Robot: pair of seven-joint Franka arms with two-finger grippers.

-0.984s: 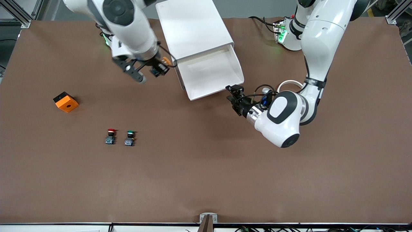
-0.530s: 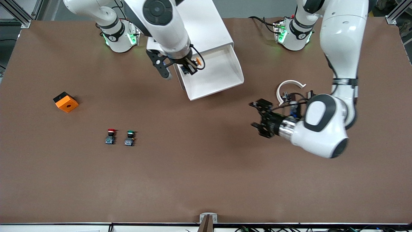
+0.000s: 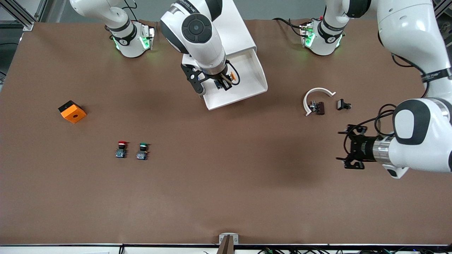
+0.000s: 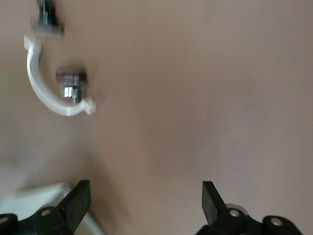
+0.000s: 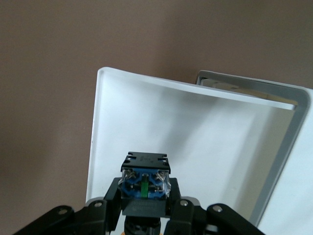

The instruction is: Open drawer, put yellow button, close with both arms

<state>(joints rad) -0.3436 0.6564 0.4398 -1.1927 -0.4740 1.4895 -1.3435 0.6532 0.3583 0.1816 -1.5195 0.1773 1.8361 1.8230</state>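
Black left gripper (image 3: 348, 150), fingers spread wide and empty, hangs over bare table near the left arm's end; this arm is moving. Right gripper (image 3: 221, 82) is clamped on the yellow button (image 3: 231, 76), cap sideways, directly over the drawer (image 3: 257, 76), pulled open. Release looks due: button drops straight down into tray.

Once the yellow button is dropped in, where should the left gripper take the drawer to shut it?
Probably the drawer's front lip, at the corner toward the left arm's end. It stands pulled out, the front rim nearest the camera, so come from that side and push toward the cabinet. The left gripper hangs open.
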